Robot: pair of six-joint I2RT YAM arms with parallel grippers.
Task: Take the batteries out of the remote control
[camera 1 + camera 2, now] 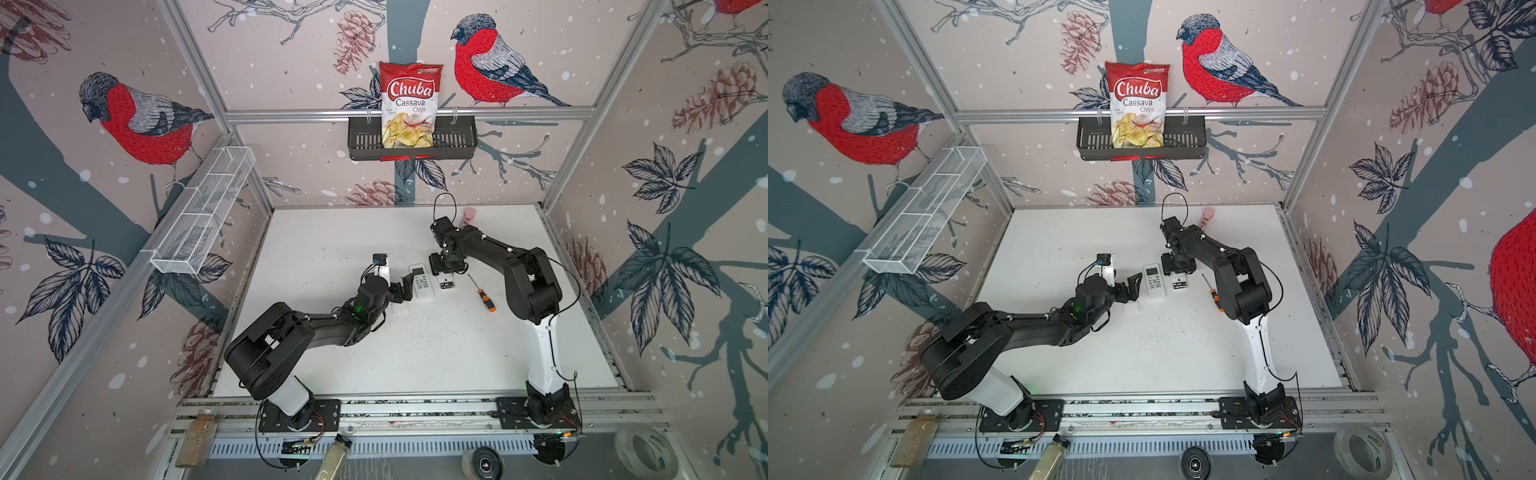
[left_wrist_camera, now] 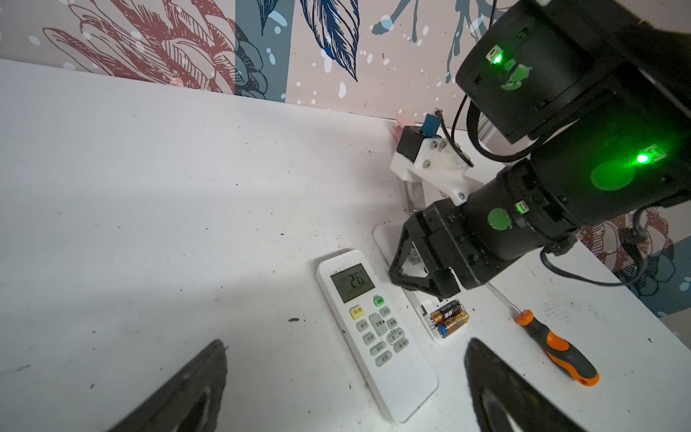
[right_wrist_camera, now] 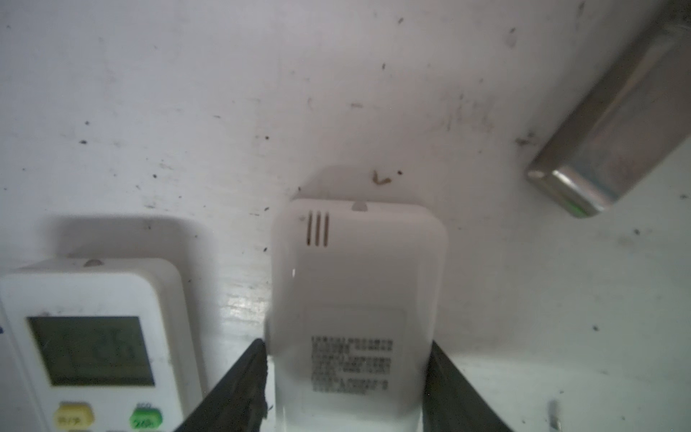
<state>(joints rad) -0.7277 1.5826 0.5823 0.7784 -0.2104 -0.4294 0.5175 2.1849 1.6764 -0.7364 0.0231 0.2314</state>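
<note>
Batteries (image 2: 448,318): two, side by side in the open bay of the face-down remote (image 3: 355,269), crosswise to its length, at the end toward the arm bases. Right pincer (image 3: 347,344) straddles that remote just beyond them; clamped or merely bracketing, cannot tell. Left pincer (image 2: 347,341) spread wide, with the face-up remote (image 2: 374,329) between it and them. Right is nearer.

The face-down remote (image 3: 355,291) lies between the fingers (image 3: 239,389) of the right gripper (image 3: 346,349), with the batteries (image 2: 448,318) in its compartment (image 2: 424,310). The face-up remote (image 2: 374,336) lies beside it toward the left gripper (image 2: 347,342), and the screwdriver (image 2: 557,348) lies opposite.
</note>
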